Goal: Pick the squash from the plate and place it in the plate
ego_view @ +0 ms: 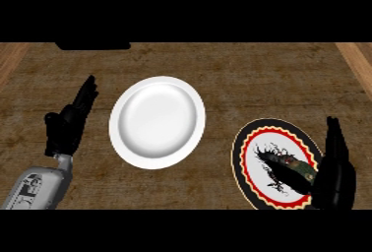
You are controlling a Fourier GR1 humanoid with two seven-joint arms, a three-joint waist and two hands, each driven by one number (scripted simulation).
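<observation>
Dim, even light lies over the brown counter [218, 74], whose grain shows only as muted mottling. The white plate [157, 122] is by far the brightest thing, its rim pale and its well shaded a soft grey. The black left hand [69, 123] and right hand [335, 167] catch almost no light and read as flat silhouettes. The dark squash [291, 170] on the patterned plate [251, 142] merges with the right hand where they meet. Both plates look taller than wide.
</observation>
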